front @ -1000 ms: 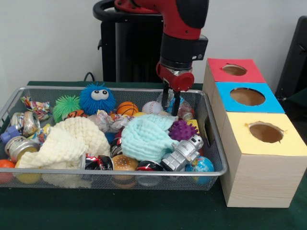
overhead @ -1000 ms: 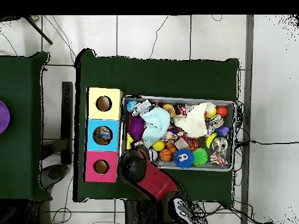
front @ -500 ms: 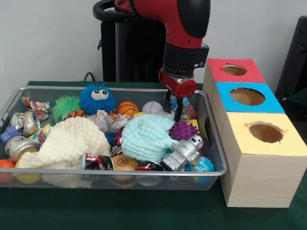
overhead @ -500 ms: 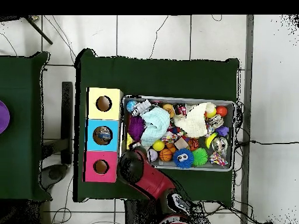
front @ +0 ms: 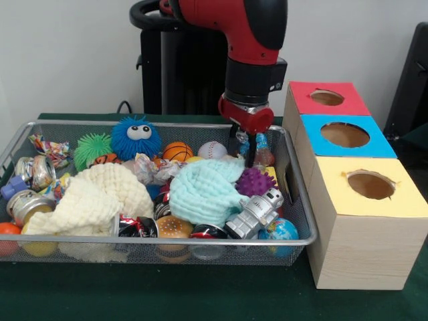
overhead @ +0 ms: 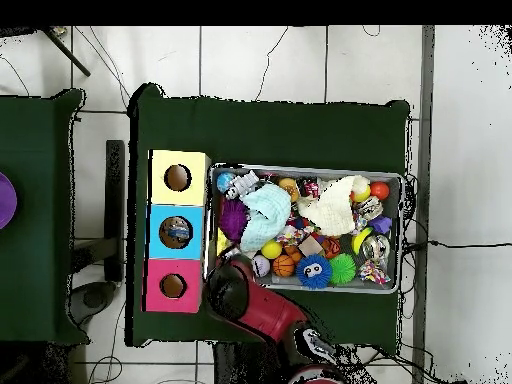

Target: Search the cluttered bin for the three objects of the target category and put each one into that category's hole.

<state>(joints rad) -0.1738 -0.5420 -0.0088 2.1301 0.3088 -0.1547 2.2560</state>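
My gripper (front: 242,150) hangs over the far right corner of the wire bin (front: 167,239), low among the clutter. Its two fingers stand apart, so it is open, with a small clear bottle (front: 259,154) with blue trim just beside them. A baseball (front: 212,150) lies to its left and a purple spiky ball (front: 255,181) in front of it. From overhead the arm (overhead: 232,290) covers the gripper at the bin's corner (overhead: 215,262) near the pink box (overhead: 173,286). The red (front: 326,98), blue (front: 344,135) and yellow (front: 370,185) hole boxes stand right of the bin.
The bin also holds a mint cloth (front: 204,190), a cream cloth (front: 93,197), a silver toy robot (front: 257,212), a globe ball (front: 279,231), a basketball (front: 177,152), a blue fuzzy ball (front: 136,138), a green spiky ball (front: 91,148) and cans (front: 33,172). The bin's wall stands close to the boxes.
The gripper has moved slightly down beside the clear bottle and turned at the wrist. Nothing in the bin has moved.
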